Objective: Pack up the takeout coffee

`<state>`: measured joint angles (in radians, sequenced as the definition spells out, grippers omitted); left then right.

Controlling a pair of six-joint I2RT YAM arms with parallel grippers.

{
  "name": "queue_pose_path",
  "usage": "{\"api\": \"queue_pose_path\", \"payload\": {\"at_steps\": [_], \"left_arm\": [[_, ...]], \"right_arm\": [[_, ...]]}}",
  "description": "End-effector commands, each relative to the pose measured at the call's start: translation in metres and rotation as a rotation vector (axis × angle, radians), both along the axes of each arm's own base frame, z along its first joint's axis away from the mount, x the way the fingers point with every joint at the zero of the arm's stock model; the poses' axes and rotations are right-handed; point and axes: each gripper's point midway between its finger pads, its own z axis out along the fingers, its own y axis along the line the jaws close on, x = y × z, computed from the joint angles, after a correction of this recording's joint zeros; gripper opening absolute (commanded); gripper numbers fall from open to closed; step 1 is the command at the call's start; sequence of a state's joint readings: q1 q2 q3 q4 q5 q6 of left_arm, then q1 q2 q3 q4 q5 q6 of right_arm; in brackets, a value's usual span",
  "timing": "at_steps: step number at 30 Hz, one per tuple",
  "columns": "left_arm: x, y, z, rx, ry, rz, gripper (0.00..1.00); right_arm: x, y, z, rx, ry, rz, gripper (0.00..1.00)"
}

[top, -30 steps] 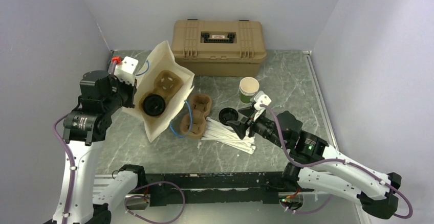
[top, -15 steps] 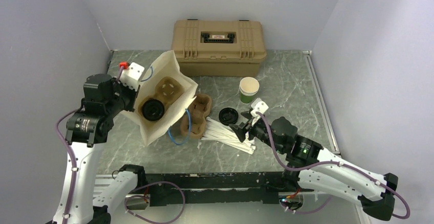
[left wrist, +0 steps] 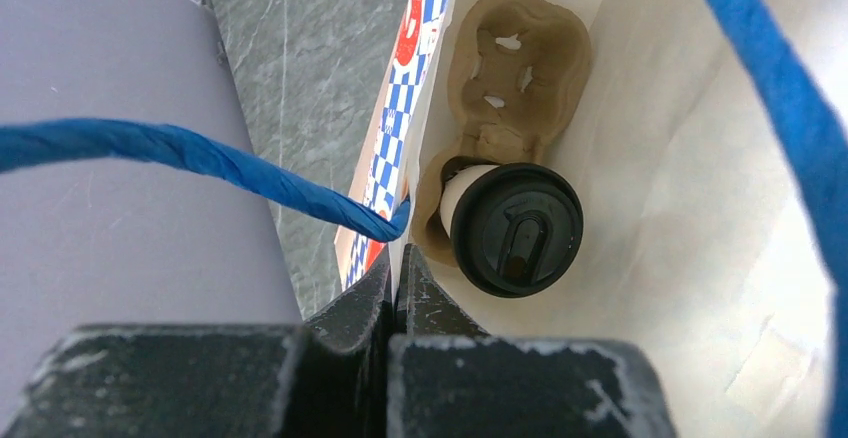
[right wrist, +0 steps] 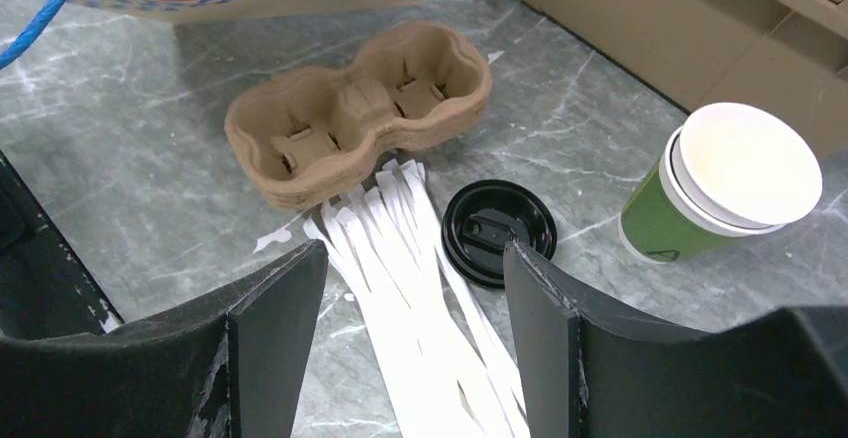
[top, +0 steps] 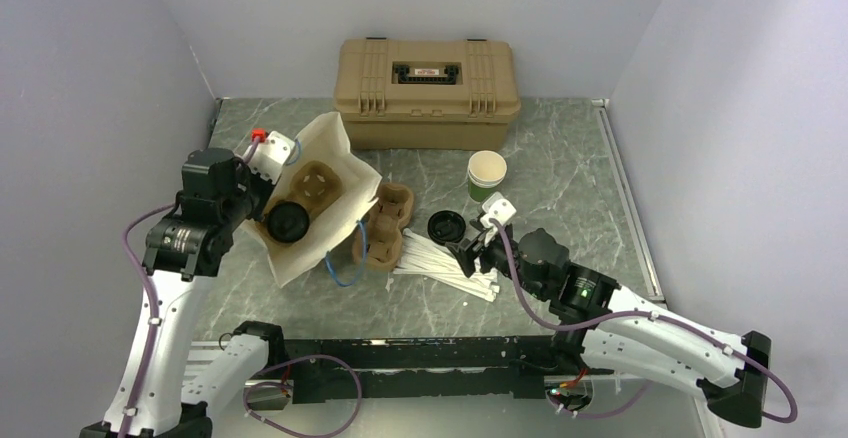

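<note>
Black-lidded coffee cup sits in a cardboard cup tray at the bottom of a white paper bag. It lies straight ahead of the left gripper, with its lid facing the fingers. Those fingers are pressed together on the bag's rim, beside a blue handle. The lid hides most of the cup's side. The right gripper, fingers apart, hovers well away over wrapped straws and a loose lid.
</note>
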<state>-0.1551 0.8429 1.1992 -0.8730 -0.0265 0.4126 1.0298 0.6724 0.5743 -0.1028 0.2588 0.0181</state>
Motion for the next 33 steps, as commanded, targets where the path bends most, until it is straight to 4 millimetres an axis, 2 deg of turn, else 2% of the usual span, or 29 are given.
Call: {"api": "queue_pose_path", "payload": {"at_steps": [1, 6, 16, 26, 33], "left_arm": [[0.015, 0.003, 0.022, 0.032, -0.100, 0.021, 0.00], [0.015, -0.002, 0.015, 0.042, -0.072, 0.003, 0.00], [-0.002, -0.020, -0.005, -0.016, 0.000, -0.047, 0.00], [-0.017, -0.053, -0.018, -0.161, 0.088, -0.129, 0.00], [-0.035, -0.067, -0.033, -0.214, 0.158, -0.160, 0.00]], "right_arm": [[0.007, 0.001, 0.009, 0.033, -0.035, -0.025, 0.70], [0.009, -0.001, 0.005, 0.031, -0.033, -0.044, 0.70], [0.013, 0.001, -0.010, -0.001, 0.013, -0.070, 0.70], [0.015, 0.003, -0.018, -0.016, 0.031, -0.080, 0.70], [0.017, 0.002, -0.020, -0.029, 0.034, -0.089, 0.70]]}}
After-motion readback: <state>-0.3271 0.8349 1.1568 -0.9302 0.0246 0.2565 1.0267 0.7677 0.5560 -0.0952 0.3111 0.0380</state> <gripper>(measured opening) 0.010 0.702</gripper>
